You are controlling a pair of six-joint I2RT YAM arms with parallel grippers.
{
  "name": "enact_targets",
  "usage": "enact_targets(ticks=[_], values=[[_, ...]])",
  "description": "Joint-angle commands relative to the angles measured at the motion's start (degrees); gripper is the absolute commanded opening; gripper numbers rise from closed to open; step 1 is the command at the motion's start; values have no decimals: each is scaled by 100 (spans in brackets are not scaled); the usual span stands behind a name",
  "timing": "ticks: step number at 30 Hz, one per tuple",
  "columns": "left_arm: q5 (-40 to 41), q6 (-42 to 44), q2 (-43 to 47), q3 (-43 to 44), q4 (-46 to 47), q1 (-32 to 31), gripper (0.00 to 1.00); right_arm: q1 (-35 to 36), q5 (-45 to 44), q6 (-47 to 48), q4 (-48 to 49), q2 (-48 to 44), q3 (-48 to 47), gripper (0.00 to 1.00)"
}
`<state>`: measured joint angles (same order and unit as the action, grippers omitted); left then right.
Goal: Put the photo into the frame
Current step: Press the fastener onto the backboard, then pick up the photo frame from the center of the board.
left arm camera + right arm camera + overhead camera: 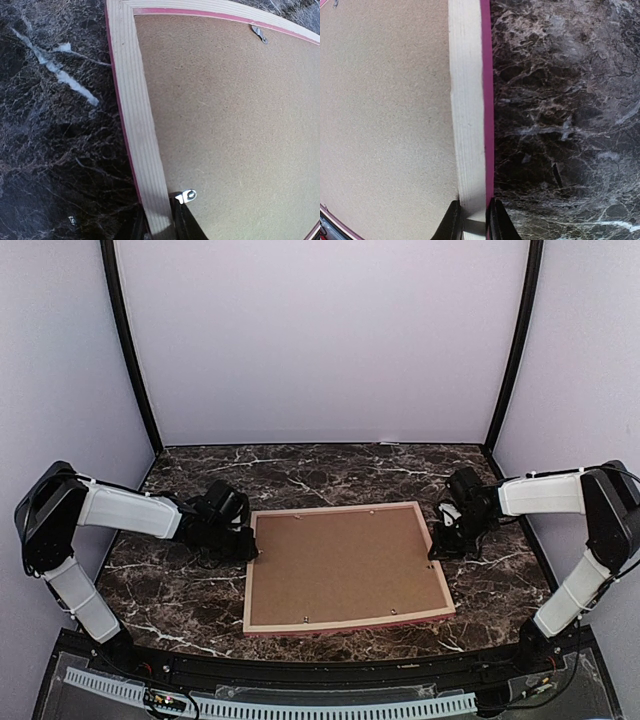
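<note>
Right gripper (472, 220) pinches one rail of the pink-red wooden picture frame (345, 623), face down on the dark marble table (330, 475); left gripper (160, 226) straddles the opposite rail, grip unclear. Photo unseen. Lifting wants both sides level.

The frame (345, 568) lies back-up on the table (330, 475), left tool (250, 552) and right tool (437, 550) seemingly gripping it.

1. Robot test booth, lab-type setup.
2. Plain pale lilac wall panels (320, 340) on three sides; black corner posts (130, 350).
3. Dark brown marble-pattern desk (330, 465); white-and-black left robot arm (125, 510) and right robot arm (540, 495) at its near edge.
</note>
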<state>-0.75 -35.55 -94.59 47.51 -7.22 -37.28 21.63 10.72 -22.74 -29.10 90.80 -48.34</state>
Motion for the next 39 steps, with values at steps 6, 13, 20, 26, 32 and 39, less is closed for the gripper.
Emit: enact_targets(ticks=[6, 13, 20, 26, 32, 39], values=[[-714, 119, 38, -89, -86, -78, 47, -22, -36, -140, 209, 221, 228, 14], [-563, 214, 349, -77, -223, -52, 58, -18, -12, -259, 319, 192, 211, 13], [-463, 682, 952, -5, -324, -128, 64, 45, 216, -628, 727, 250, 152, 7], [-271, 1275, 1257, 164, -67, -651, 73, 269, 504, -1003, 1234, 569, -57, 3], [-870, 2079, 771, 448, 588, -1377, 78, 333, 600, -949, 1183, 788, -522, 8], [-687, 3404, -181, 1220, 608, -2227, 78, 320, 595, -747, 879, 491, -612, 29]])
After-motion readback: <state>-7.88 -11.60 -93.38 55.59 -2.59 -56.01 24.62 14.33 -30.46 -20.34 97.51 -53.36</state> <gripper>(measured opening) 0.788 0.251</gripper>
